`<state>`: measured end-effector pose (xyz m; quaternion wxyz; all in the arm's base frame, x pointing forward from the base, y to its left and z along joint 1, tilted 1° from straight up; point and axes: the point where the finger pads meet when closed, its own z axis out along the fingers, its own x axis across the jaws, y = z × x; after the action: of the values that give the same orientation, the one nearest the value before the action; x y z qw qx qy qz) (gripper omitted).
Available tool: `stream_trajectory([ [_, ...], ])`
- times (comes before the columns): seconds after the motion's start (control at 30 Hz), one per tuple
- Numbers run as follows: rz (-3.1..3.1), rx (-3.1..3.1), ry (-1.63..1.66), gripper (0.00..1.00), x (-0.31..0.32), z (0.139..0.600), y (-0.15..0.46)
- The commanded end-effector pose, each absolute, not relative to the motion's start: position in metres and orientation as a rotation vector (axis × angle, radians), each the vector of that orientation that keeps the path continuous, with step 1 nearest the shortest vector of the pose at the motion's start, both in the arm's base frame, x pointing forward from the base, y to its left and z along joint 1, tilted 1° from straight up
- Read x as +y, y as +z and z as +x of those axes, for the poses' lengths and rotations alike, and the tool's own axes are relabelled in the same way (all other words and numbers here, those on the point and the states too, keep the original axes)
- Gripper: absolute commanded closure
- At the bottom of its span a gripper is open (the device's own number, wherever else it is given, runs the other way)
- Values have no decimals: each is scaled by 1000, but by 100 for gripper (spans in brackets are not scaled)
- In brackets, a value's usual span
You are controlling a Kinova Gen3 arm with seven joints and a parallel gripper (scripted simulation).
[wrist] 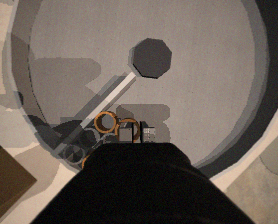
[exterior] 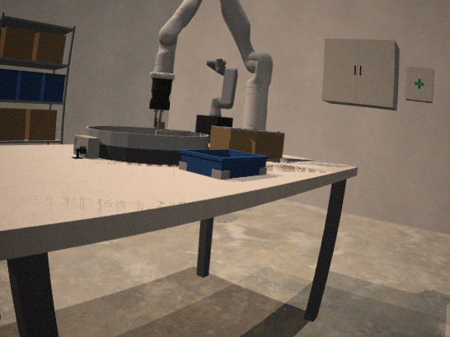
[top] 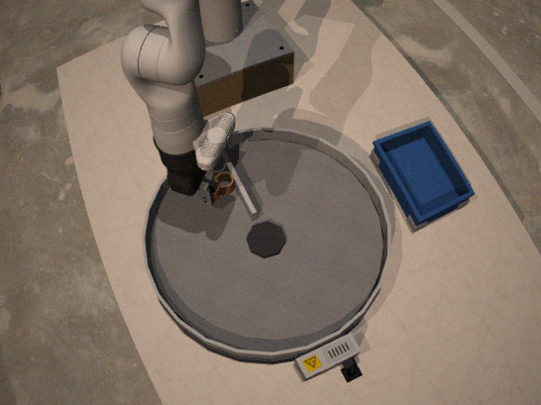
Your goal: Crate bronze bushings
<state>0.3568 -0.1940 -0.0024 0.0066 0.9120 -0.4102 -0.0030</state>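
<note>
A: What has the gripper [top: 214, 192] got?
B: A bronze bushing [top: 224, 184]. The jaws are closed nearly all the way on its wall, and it hangs just above the turntable [top: 317, 288], near the rim on the arm's side.
A: Can you see the fingers well?
B: Barely. From the wrist, the black gripper body fills the lower half; only the tips poke out, with the held ring [wrist: 128, 127] partly behind them.
A: Anything else by the jaws?
B: A second bronze ring [wrist: 106, 121] just beside the held one, and grey rings [wrist: 73, 152] past it, half in shadow; I can't count them. From above, the arm [top: 168, 95] covers only some of those.
A: And the crate [top: 448, 169]?
B: Well apart from the jaws, beyond the turntable's far rim; nothing shows inside.
</note>
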Motion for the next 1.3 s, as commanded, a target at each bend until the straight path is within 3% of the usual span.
stream_trajectory([
  [0.0,2853,-1283,-6,100,-194,358,-2],
  [1.27,2853,-1283,-6,100,-194,358,20],
])
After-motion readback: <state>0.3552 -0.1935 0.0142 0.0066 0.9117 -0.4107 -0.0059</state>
